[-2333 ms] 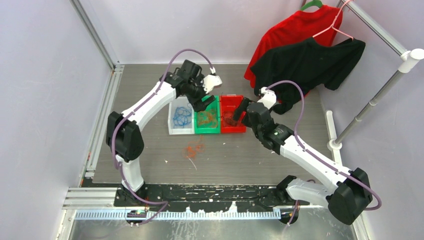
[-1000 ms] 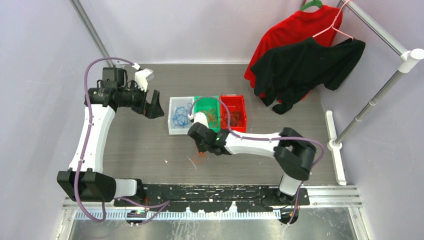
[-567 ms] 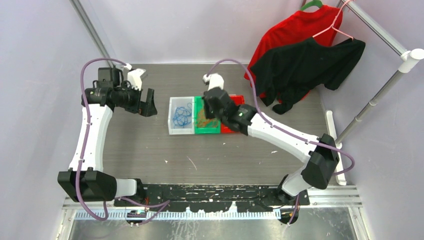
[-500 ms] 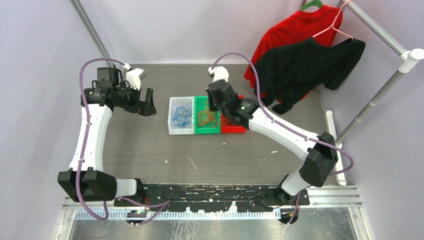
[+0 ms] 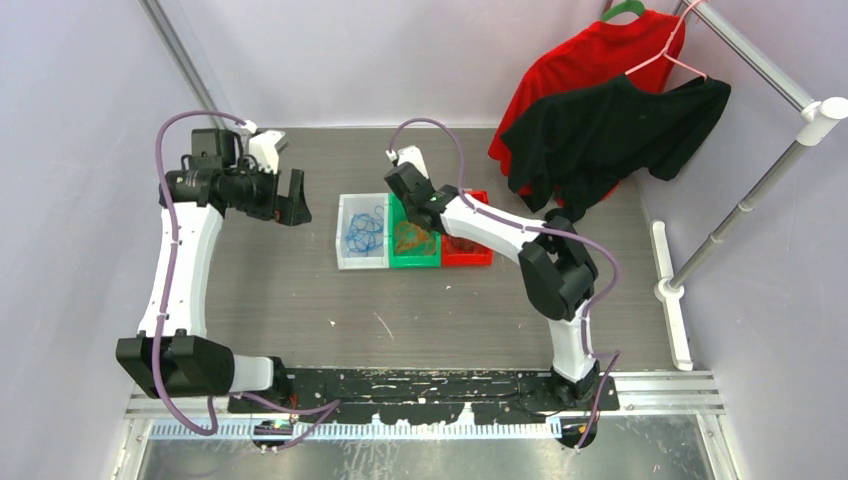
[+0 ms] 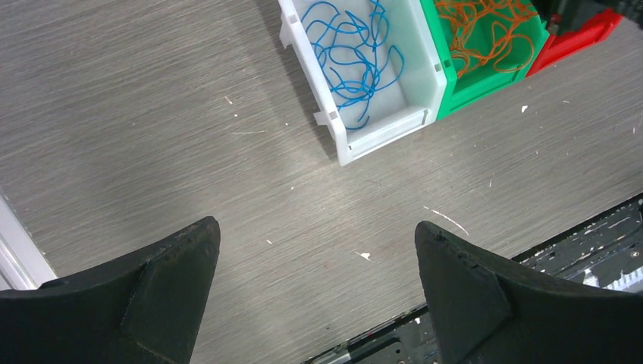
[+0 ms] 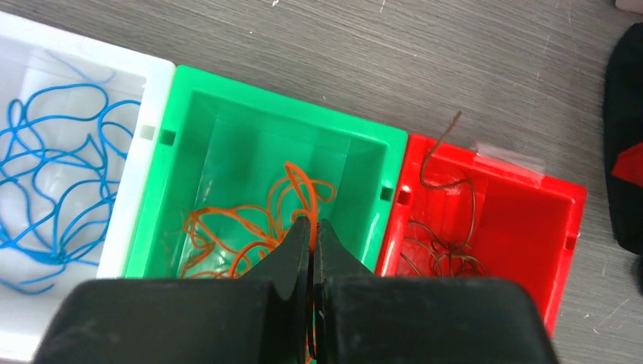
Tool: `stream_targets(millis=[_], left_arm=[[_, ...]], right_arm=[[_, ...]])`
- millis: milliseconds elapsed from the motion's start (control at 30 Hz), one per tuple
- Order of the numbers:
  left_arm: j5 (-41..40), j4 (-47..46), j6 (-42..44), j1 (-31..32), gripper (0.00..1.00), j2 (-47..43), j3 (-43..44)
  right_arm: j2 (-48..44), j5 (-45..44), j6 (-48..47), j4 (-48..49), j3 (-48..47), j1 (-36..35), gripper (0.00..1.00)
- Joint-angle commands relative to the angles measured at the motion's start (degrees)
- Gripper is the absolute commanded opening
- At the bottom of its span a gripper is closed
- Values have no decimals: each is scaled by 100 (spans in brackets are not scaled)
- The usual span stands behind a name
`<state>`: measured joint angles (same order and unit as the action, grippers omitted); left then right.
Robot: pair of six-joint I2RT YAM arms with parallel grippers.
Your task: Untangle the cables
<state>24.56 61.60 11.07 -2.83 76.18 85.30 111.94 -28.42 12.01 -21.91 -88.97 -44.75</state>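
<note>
Three bins stand side by side at mid-table. Blue cables [image 5: 363,232] [image 6: 356,53] [image 7: 53,174] lie in the white bin [image 5: 345,262]. Orange cables [image 5: 410,238] [image 7: 243,227] fill the green bin [image 5: 415,264] [image 7: 250,121]. Dark brown cables [image 7: 443,243] sit in the red bin [image 5: 470,262] [image 7: 523,220]. My right gripper [image 5: 420,215] [image 7: 312,222] hangs over the green bin, shut, with an orange strand pinched between its tips. My left gripper [image 5: 293,200] [image 6: 315,227] is wide open and holds nothing, above bare table left of the bins.
A red shirt [image 5: 600,60] and a black shirt [image 5: 620,120] hang from a rack at the back right, its pole [image 5: 740,210] slanting down to the table's right edge. Small white scraps [image 5: 383,325] lie on the table in front of the bins.
My right arm swung from the near table, where an orange clump lay, back up over the green bin; that clump is gone from the table. The left arm has moved away to the left.
</note>
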Motion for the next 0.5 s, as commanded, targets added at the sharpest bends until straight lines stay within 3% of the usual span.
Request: stream_targets(millis=[0,133,200,233,367,400,467], left_arm=[[111,-57,-146,-51,99,7,125],[143,-162,-144,-77,99,-9,58],[238,-166,-107,-128,99,24,55],[242,-180,-108,-154,99,51,49],[272,-256,-105,-296,100,153,-3],[252,-299,-109,-320,99,158,-42],[211,-413,-114,-350,99,156,-133]], right_arm=[[299,-301,-183,240,-566,40,1],[661,-103,-53,265,-583,35,1],[705,-1,30,329,-512,37,6],[706,15,60,350,-488,37,14],[505,95,95,330,-481,29,67],[413,105,110,289,-492,31,76],[196,146,137,172,-548,30,85]])
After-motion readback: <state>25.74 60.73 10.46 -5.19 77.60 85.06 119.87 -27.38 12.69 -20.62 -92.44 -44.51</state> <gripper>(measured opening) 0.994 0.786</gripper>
